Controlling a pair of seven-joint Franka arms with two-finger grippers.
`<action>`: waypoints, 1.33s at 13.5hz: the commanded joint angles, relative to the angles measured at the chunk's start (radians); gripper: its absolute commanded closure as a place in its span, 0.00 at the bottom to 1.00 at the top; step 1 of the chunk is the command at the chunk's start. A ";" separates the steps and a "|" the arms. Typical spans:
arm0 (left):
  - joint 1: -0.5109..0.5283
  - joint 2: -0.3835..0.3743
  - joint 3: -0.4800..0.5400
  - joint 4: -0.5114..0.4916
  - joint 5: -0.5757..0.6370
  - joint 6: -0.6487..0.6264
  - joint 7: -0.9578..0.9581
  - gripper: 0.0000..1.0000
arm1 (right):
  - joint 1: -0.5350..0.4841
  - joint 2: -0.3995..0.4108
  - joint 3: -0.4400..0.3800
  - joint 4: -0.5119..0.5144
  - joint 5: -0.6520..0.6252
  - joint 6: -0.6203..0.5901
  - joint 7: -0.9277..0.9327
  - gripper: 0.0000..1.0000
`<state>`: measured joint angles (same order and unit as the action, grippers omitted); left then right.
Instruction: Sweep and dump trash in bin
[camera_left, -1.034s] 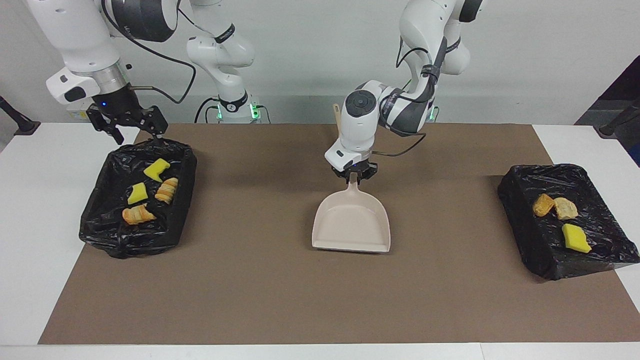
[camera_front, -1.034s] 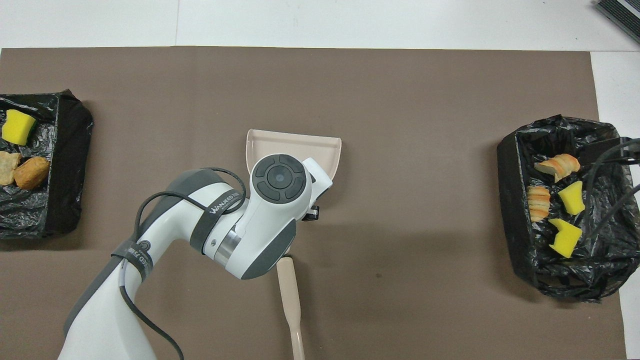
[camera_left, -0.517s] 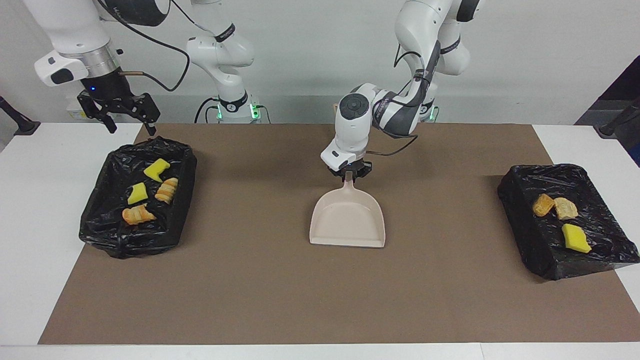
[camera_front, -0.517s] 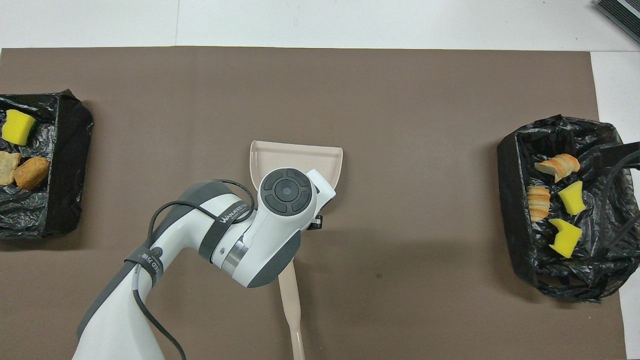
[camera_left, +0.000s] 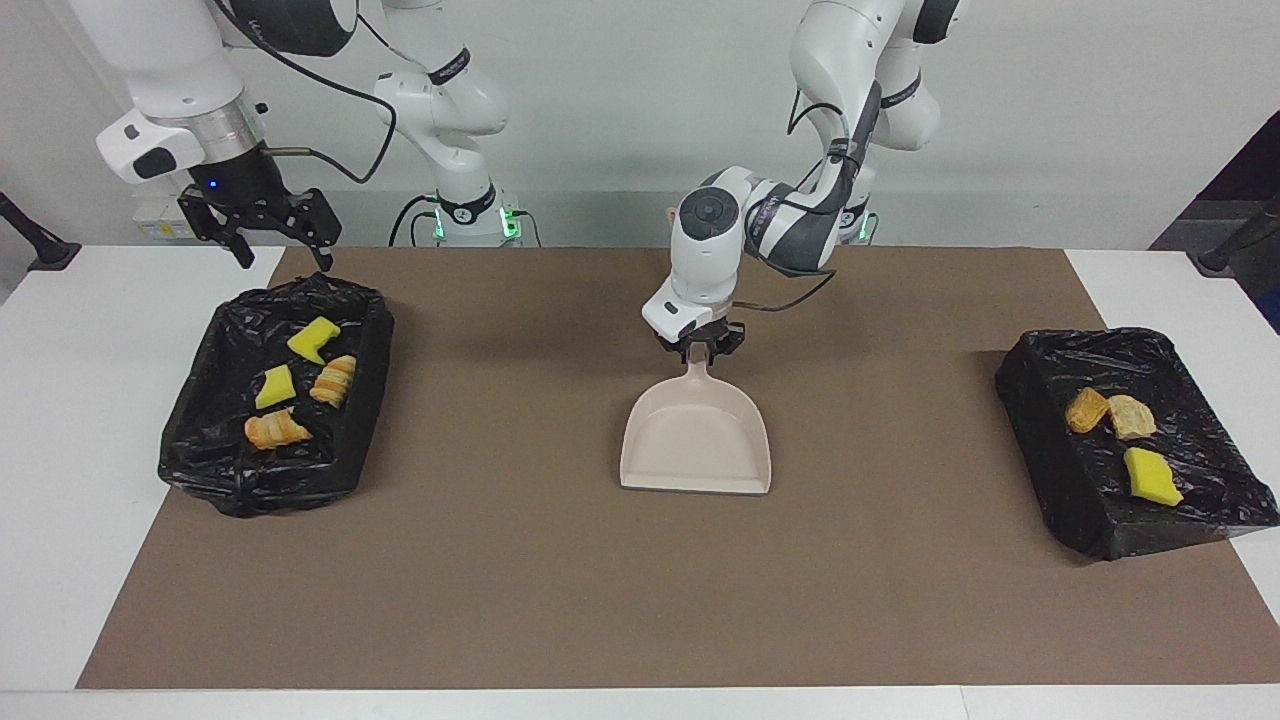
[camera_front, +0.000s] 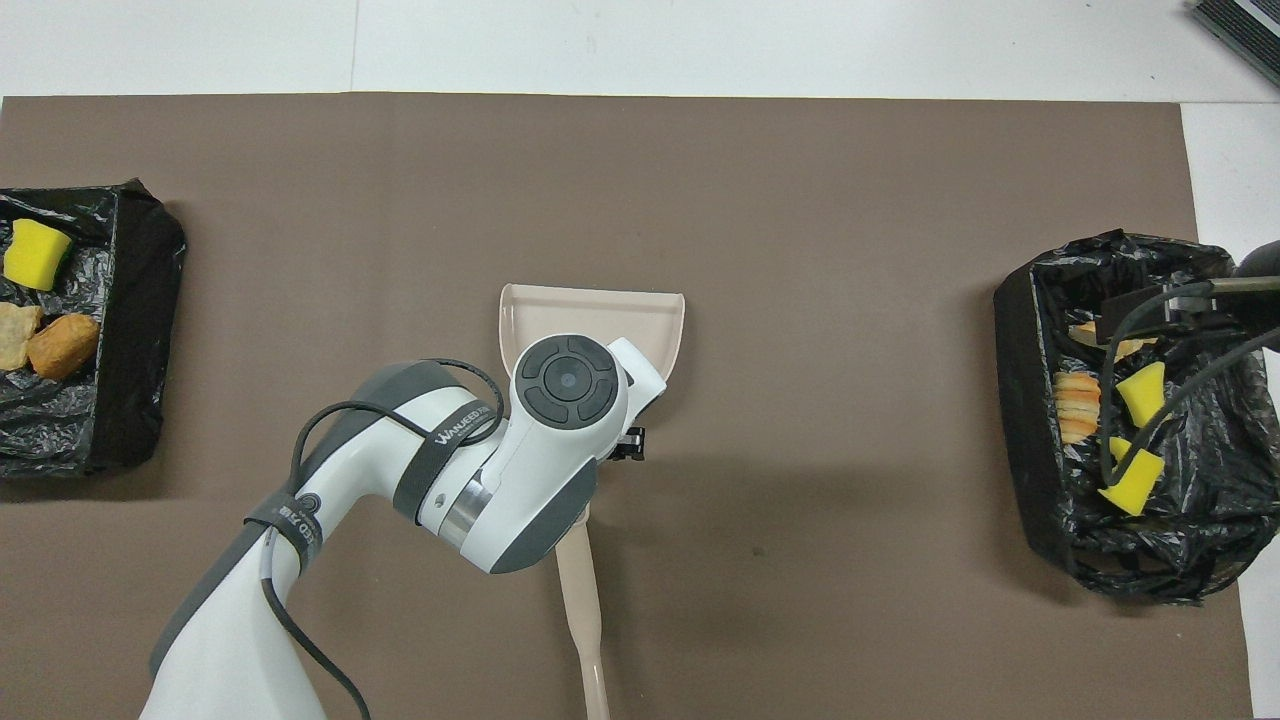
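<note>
The left end effector sits at the dustpan handle in the middle of the mat; I cannot tell if it grips. The right end effector hangs wide open over a bin. All trash lies in the two bins.

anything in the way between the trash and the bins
Nothing visible: four bits lie in the right arm's bin, three bits in the left arm's bin. The dustpan sits empty mid-mat, the left claw at its handle; the right claw hangs over its bin.
</note>
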<state>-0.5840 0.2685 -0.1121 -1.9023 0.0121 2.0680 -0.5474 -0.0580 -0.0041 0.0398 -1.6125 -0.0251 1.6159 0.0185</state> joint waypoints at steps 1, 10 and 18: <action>0.035 -0.060 0.009 -0.026 -0.018 0.004 0.015 0.00 | 0.003 0.007 0.000 0.014 -0.004 0.012 0.018 0.00; 0.093 -0.137 0.020 -0.021 -0.018 -0.101 0.162 0.00 | 0.020 0.007 -0.049 0.022 0.010 0.002 -0.015 0.00; 0.277 -0.230 0.022 0.109 -0.012 -0.259 0.418 0.00 | 0.000 -0.016 -0.046 -0.014 0.042 -0.024 -0.020 0.00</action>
<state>-0.3804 0.0772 -0.0841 -1.8529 0.0121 1.8918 -0.2379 -0.0476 -0.0030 -0.0110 -1.6069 -0.0072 1.6050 0.0013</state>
